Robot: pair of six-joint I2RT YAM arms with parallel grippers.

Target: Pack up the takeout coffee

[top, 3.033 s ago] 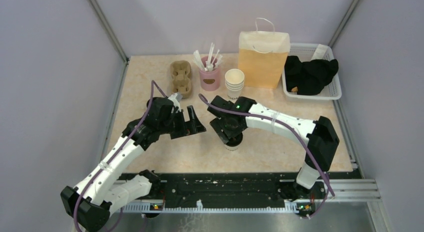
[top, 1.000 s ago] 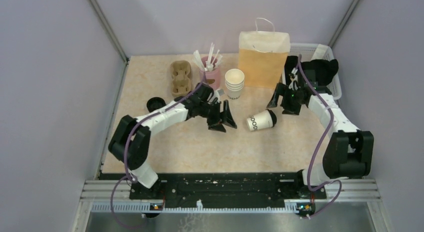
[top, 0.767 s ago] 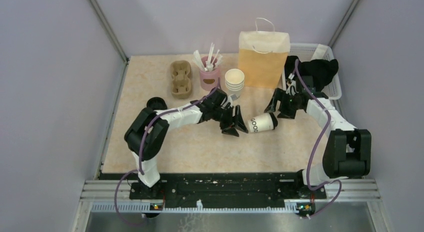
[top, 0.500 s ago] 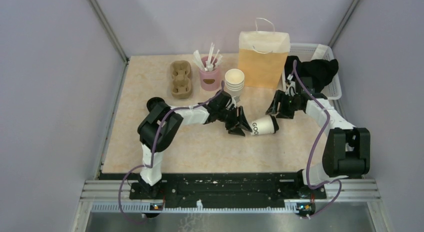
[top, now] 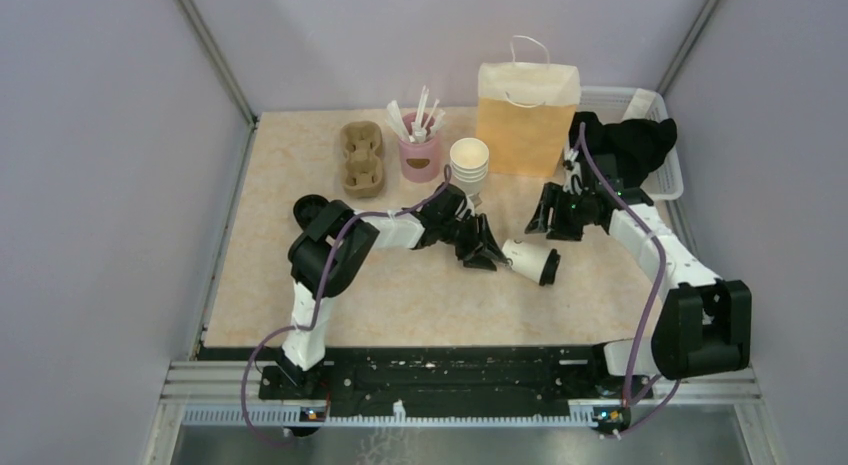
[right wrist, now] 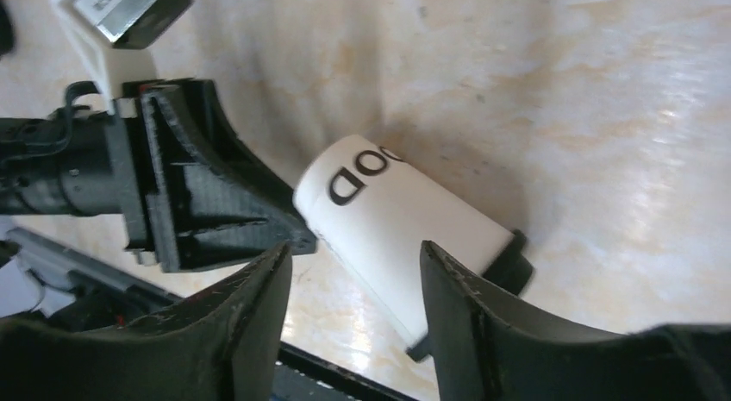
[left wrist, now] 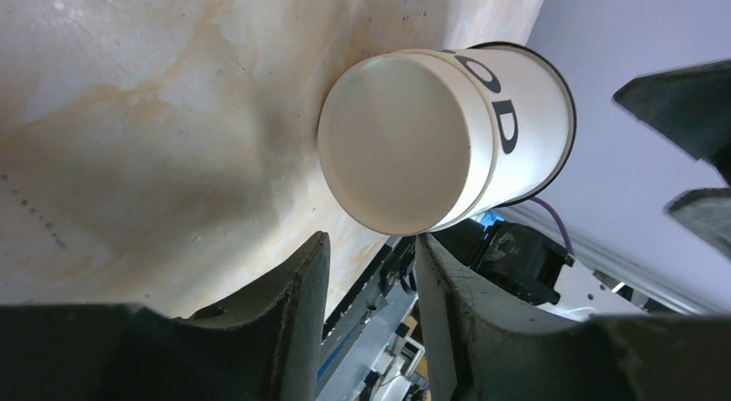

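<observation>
Top external: toppled cup (top: 529,261), well inside table (top: 400,307)

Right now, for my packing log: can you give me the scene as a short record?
cup: takeout coffee cup, lidded, lying on its side on the table
left gripper: open, at the cup's base end
right gripper: open, near the cup, not holding it
paper bag: upright at the back
cup carrier: no cups in it
</observation>
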